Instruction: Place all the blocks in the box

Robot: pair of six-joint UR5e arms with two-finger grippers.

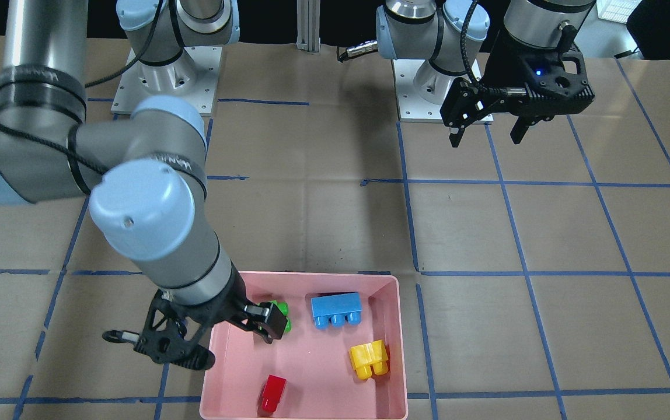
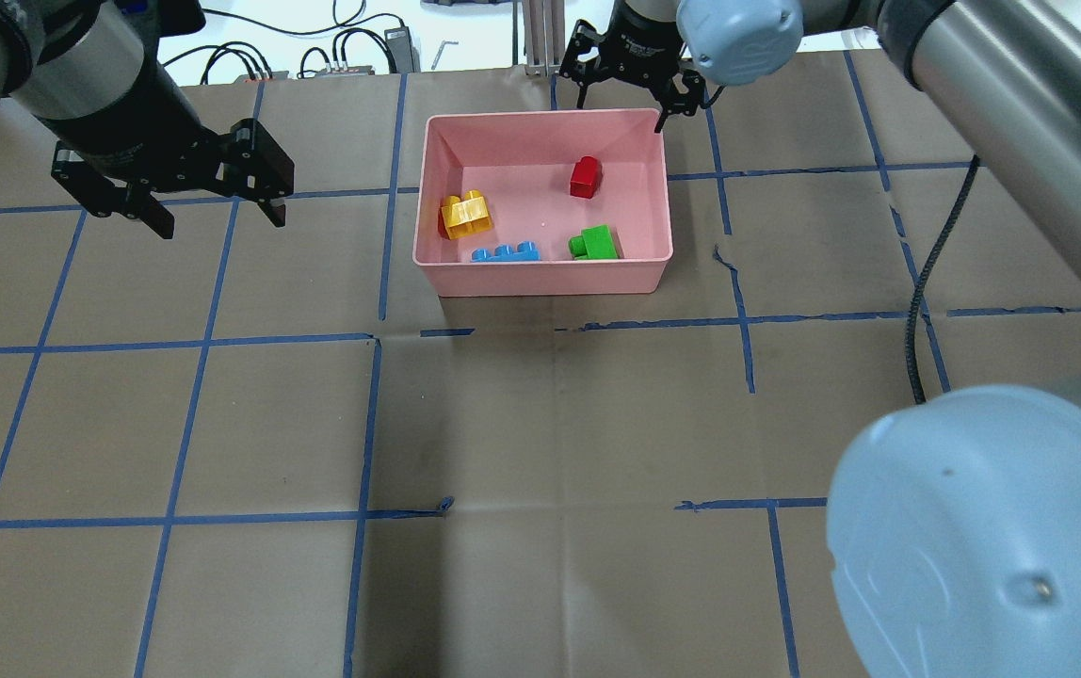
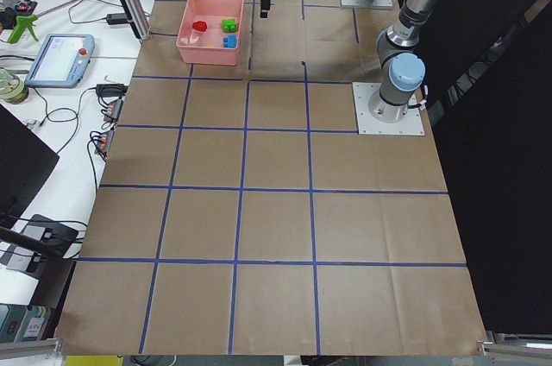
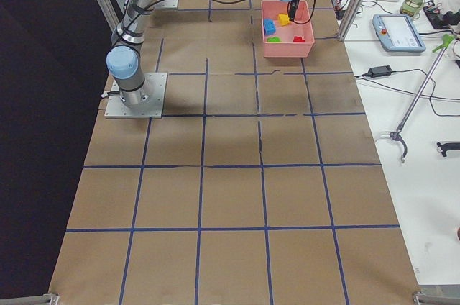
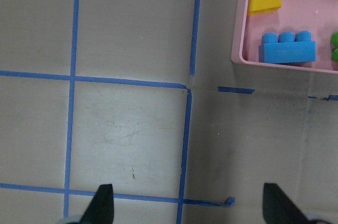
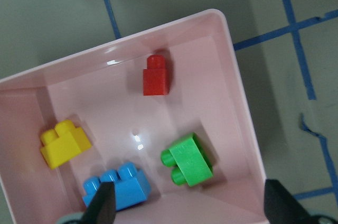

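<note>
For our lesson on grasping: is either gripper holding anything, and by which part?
Nothing is held. The left gripper and right gripper are both open and empty; the four bricks lie loose in the pink box.

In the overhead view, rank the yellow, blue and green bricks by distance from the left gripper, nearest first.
1. Yellow brick, by the box left wall, nearest the left gripper.
2. Blue brick, along the near wall.
3. Green brick, right of the blue.
</note>
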